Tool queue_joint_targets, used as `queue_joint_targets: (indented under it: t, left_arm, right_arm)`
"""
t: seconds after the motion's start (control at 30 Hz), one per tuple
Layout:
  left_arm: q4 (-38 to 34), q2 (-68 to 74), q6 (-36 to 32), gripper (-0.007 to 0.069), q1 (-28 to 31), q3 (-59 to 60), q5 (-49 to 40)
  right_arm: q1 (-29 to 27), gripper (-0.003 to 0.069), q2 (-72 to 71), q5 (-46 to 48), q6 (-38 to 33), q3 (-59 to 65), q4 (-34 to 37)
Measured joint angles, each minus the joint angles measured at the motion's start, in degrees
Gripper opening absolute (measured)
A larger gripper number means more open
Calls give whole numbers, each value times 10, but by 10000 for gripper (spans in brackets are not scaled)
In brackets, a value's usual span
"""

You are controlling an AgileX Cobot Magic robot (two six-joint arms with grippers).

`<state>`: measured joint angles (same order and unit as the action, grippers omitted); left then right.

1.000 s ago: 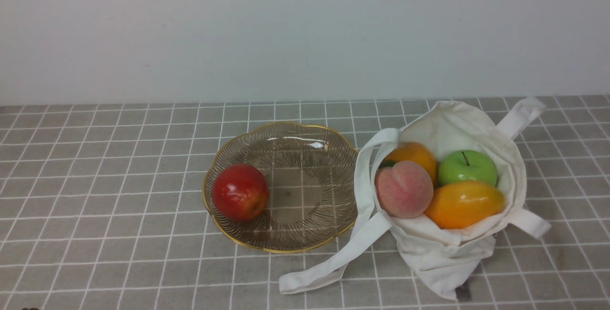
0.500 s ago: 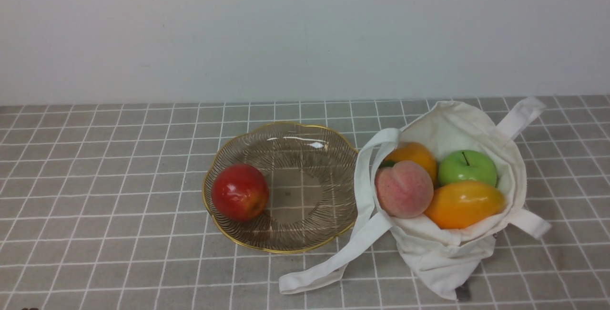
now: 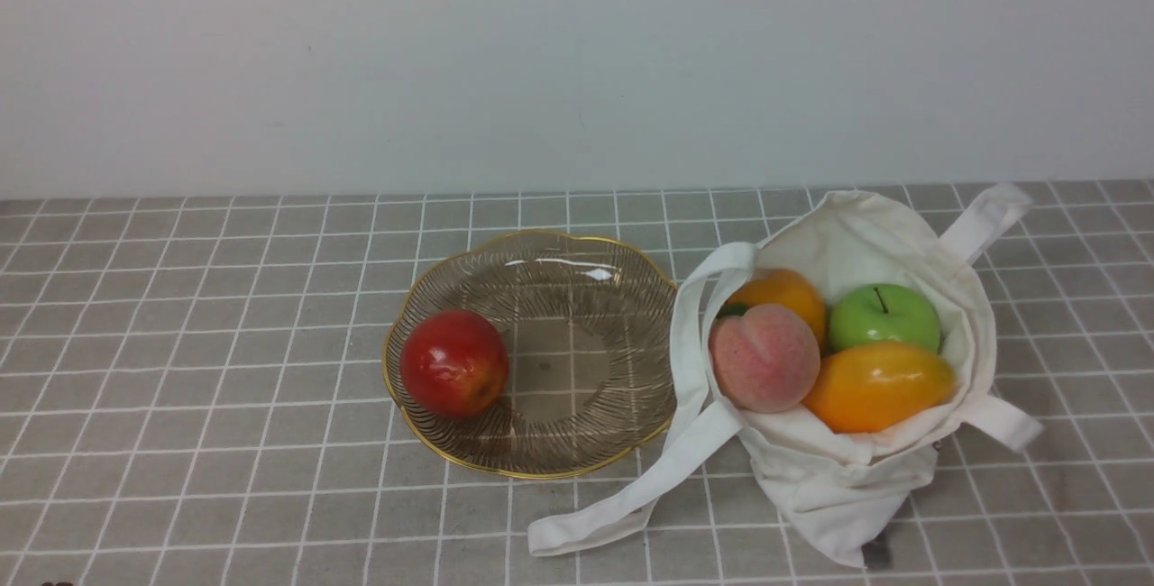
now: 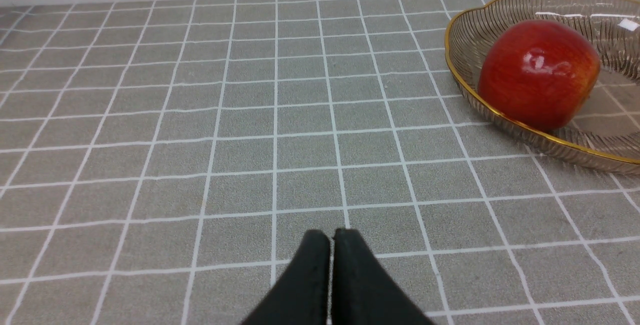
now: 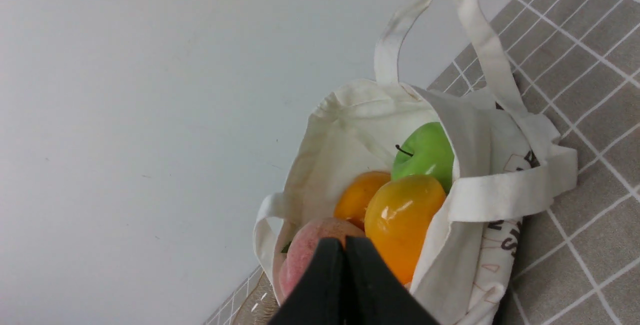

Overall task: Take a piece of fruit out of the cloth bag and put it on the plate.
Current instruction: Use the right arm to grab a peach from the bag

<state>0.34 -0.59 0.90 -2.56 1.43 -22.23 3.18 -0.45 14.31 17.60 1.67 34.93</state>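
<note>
The pale-pink peach (image 3: 764, 357) lies at the left side of the open cloth bag (image 3: 847, 469), next to the plate (image 3: 577, 442). In the right wrist view the peach (image 5: 300, 255) shows partly behind my right gripper (image 5: 344, 240), which is shut, empty and apart from the bag (image 5: 475, 260). My left gripper (image 4: 331, 232) is shut and empty over bare tiles, left of the plate (image 4: 500, 110). Neither gripper shows in the front view.
A glossy red apple (image 3: 453, 362) sits in the plate's left side and shows in the left wrist view (image 4: 538, 74). The bag also holds a green apple (image 3: 883, 315) and two orange-yellow mangoes (image 3: 876, 385). A long strap (image 3: 631, 496) trails on the table.
</note>
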Motion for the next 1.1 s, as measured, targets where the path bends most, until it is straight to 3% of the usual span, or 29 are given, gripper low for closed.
queue_joint_targets:
  t: [0.17,0.3,0.5,0.63,0.77,0.93,0.97,1.0,1.07,1.1]
  left_arm:
    - [0,0,0,-8,0,0,0]
    - [0,0,0,-8,0,0,0]
    - [0,0,0,-8,0,0,0]
    - [0,0,0,-8,0,0,0]
    - [0,0,0,-8,0,0,0]
    - [0,0,0,-8,0,0,0]
    - [0,0,0,-8,0,0,0]
    - [0,0,0,-8,0,0,0]
    - [0,0,0,-8,0,0,0]
    - [0,0,0,-8,0,0,0]
  right_arm:
    - [0,-15,0,5,-56,-40,-26]
    - [0,-15,30,31,-124,-134,-103]
    - [0,-15,192,175,-124,-236,-219]
    - [0,-15,338,236,-106,-269,-237]
    - [1,-11,468,240,-129,-304,-194]
    - [35,40,610,232,-274,-365,-72]
    - [35,40,610,232,-274,-365,-72]
    - [62,80,647,225,-323,-387,-29]
    - [80,109,674,223,-349,-405,-8]
    - [106,178,713,222,-378,-433,6]
